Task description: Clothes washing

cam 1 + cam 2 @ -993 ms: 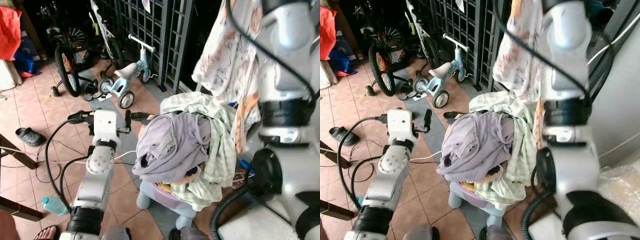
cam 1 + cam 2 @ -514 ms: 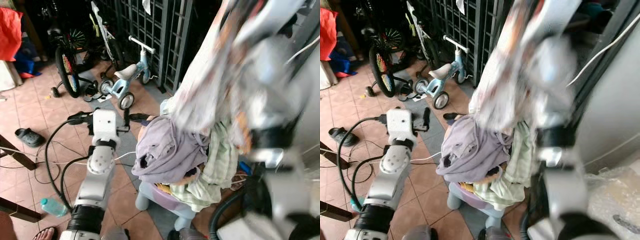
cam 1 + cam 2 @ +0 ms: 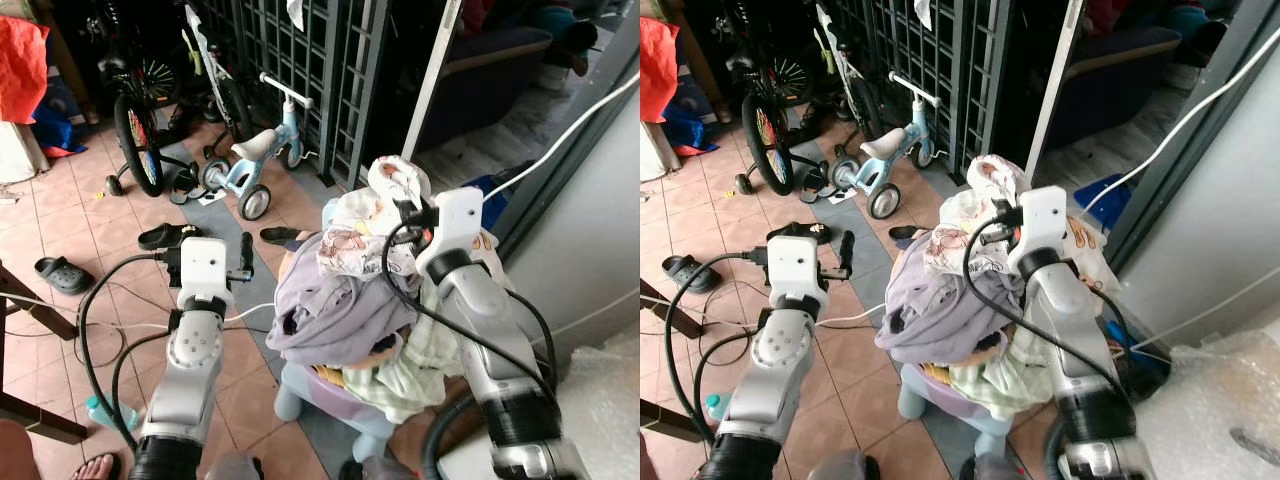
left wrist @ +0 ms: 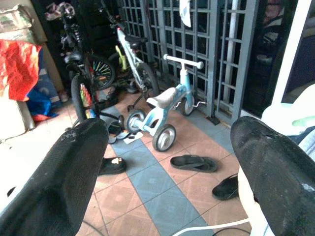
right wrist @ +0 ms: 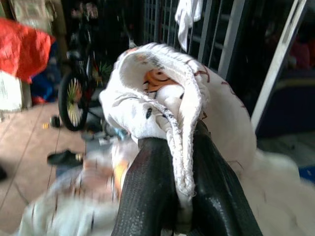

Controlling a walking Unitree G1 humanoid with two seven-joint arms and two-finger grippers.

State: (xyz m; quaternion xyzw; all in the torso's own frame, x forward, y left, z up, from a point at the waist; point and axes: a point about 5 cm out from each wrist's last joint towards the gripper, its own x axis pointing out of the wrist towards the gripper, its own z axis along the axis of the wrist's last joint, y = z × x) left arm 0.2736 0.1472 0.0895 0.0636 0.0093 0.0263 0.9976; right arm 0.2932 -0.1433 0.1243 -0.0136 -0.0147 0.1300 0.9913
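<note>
Nearest, the right hand (image 5: 170, 196) is clamped on a white printed garment (image 3: 362, 235), holding it just above the heaped laundry pile (image 3: 350, 305) on a purple basket (image 3: 330, 385). Beside the pile, the left hand (image 3: 245, 258) hovers with its fingers (image 4: 69, 177) spread wide, empty. Farther off stand a child's tricycle (image 3: 255, 160) and a bicycle (image 3: 135, 120) by the metal grille (image 3: 300, 60). The washing looks barely begun: one piece gathered, the pile unmoved.

Head eyes look down on laundry pile (image 3: 345, 310); wrist views face gated bikes, the left showing tricycle (image 4: 165, 110)
</note>
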